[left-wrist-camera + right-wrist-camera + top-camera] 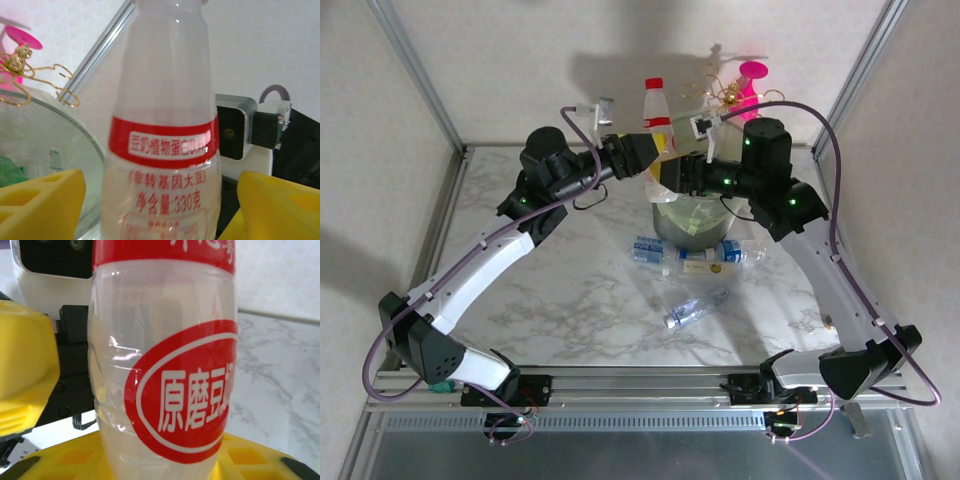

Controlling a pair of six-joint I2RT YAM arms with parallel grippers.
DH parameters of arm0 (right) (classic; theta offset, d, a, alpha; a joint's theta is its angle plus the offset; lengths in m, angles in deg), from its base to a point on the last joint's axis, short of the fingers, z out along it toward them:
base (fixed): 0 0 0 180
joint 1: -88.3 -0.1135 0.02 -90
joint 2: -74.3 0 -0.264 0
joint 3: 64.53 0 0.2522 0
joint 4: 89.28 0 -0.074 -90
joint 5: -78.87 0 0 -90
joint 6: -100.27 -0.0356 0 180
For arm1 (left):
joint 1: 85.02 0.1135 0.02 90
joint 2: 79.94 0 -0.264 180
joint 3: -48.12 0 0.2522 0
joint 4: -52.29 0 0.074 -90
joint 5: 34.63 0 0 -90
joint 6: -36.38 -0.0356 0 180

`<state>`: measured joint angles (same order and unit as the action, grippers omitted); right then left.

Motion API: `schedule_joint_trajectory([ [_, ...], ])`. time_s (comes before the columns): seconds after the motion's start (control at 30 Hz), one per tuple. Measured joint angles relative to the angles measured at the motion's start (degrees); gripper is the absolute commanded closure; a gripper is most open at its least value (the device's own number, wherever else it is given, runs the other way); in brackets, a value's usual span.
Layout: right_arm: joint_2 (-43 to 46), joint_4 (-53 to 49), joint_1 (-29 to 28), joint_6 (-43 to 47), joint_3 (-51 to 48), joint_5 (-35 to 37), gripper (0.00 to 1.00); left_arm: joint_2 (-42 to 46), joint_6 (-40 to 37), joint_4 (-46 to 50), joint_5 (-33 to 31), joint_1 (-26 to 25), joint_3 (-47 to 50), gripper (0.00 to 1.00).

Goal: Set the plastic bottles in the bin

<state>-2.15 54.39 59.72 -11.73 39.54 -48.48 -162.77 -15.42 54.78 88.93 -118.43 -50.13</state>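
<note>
The bottle point(657, 112) is held upright at upper centre of the top view, just above the bin point(665, 232). It is clamped by the right gripper point(160, 462). The left gripper point(160, 195) is spread clear of it.

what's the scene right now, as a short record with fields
held item: red-labelled bottle, upright, raised by the bin's rim
left gripper: open, gaps on both sides of the bottle
right gripper: closed on the bottle's lower part, it seems
on table: loose bottles lying on the near side of the bin
behind bin: pink-and-gold ornament
</note>
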Motion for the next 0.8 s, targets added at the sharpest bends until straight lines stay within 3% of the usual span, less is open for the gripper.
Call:
schedule_joint_trajectory([
  [0.07, 0.63, -0.59, 0.35, 0.20, 0.00, 2.60, 0.59, 0.02, -1.09, 1.60, -2.95, -0.04, -1.03, 0.06],
  [0.2, 0.90, -3.76, 1.81, 0.46, 0.63, 9.57, 0.59, 1.33, -3.93, 6.21, -11.54, -0.04, -2.05, 0.05],
  [0.37, -2.69, -14.16, 2.95, 1.25, 7.48, 24.50, 0.60, 5.16, -7.19, 11.04, -21.68, -0.04, -1.07, 0.05],
  [0.53, -9.03, -23.19, 2.95, 1.73, 14.29, 34.47, 0.60, 7.39, -8.09, 12.87, -24.70, -0.04, 1.60, 0.06],
  [0.8, -16.79, -31.71, 2.95, 1.70, 17.70, 39.08, 0.60, 8.20, -7.76, 14.36, -25.73, -0.04, 7.63, 0.06],
])
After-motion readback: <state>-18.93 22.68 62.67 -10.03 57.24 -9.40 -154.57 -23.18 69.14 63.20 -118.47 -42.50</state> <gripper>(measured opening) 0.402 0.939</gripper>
